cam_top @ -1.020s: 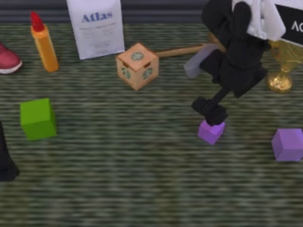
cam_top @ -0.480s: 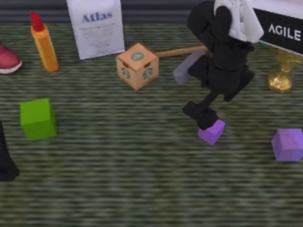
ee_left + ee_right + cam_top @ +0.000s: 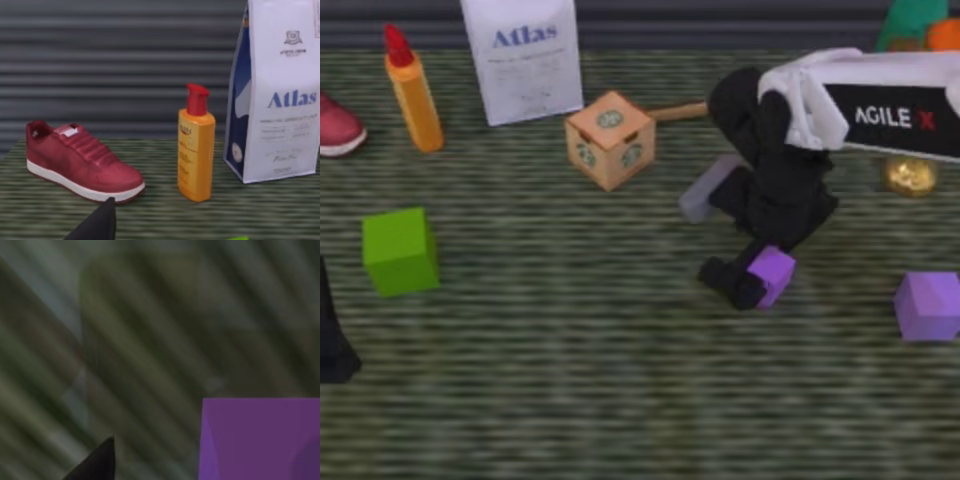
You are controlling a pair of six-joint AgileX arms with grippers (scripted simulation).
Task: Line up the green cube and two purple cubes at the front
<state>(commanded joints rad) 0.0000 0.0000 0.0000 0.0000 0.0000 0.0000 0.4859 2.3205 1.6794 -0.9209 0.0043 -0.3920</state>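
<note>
A white bag [image 3: 521, 58] at the back of the table reads "Atlas"; our right arm's casing reads "AGILE X". Our right claw [image 3: 748, 282] is open at the small violet cube [image 3: 772, 273] right of centre, not yet gripping it. Compared with a moment ago, this arm has swung lower and leftward, and the cube still sits on the table. The lavender cube [image 3: 927, 305] stays near the right edge, the green cube [image 3: 399, 250] at the left. Our left claw [image 3: 334, 345] is parked at the left edge; we cannot tell its opening. The table [image 3: 570, 400] is covered in green woven cloth, before a grey ribbed wall [image 3: 120, 65].
</note>
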